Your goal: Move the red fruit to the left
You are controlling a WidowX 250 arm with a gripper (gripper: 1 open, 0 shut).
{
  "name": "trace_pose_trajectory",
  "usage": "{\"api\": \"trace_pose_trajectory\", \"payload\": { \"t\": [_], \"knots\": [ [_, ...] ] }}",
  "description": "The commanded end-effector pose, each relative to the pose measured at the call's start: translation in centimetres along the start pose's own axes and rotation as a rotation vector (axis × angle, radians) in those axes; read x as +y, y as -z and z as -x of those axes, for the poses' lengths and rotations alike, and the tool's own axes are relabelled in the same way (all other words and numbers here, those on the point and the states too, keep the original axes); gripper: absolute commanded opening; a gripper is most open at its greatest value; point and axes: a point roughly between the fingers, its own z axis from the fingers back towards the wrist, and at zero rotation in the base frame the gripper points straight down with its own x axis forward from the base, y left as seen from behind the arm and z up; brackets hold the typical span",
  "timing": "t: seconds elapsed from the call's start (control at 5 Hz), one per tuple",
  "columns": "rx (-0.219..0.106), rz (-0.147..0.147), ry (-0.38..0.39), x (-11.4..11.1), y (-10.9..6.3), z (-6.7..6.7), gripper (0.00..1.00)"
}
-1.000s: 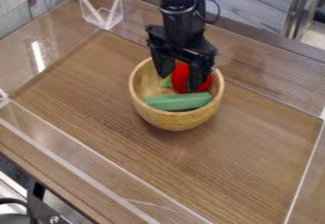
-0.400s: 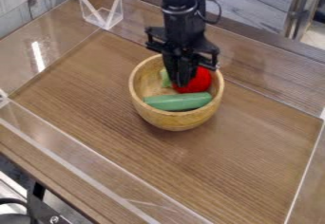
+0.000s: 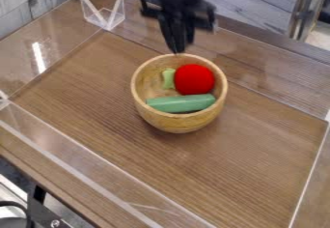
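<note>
The red fruit (image 3: 195, 77) is a small bright red ball lying in the wooden bowl (image 3: 145, 108), towards its back right. My gripper (image 3: 176, 44) hangs above the bowl's back rim, pointing down. Its dark fingers are pressed together with nothing between them, and it stands clear of the fruit, up and slightly to the left of it.
A long green vegetable (image 3: 180, 103) lies across the front of the bowl and a small pale green piece (image 3: 168, 77) sits left of the fruit. Low clear plastic walls (image 3: 77, 164) border the wooden table. A clear folded stand (image 3: 100, 14) is at the back left.
The gripper was open low in the bowl around the red fruit, then shut and rose out of the bowl. The fruit stayed in the bowl and now shows fully.
</note>
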Motion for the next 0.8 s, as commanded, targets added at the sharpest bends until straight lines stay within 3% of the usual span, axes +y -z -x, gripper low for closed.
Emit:
{"api": "trace_pose_trajectory", "payload": {
  "t": [0.0,0.2,0.4,0.6],
  "knots": [
    [-0.032,0.004,0.1,0.7,0.4,-0.9,1.0],
    [0.004,0.025,0.187,1.3,2.8,-0.7,1.0],
    [0.006,0.038,0.258,2.3,3.4,-1.1,0.0],
    [-0.016,0.039,0.251,2.2,2.0,-1.5,0.0]
  ]
}}
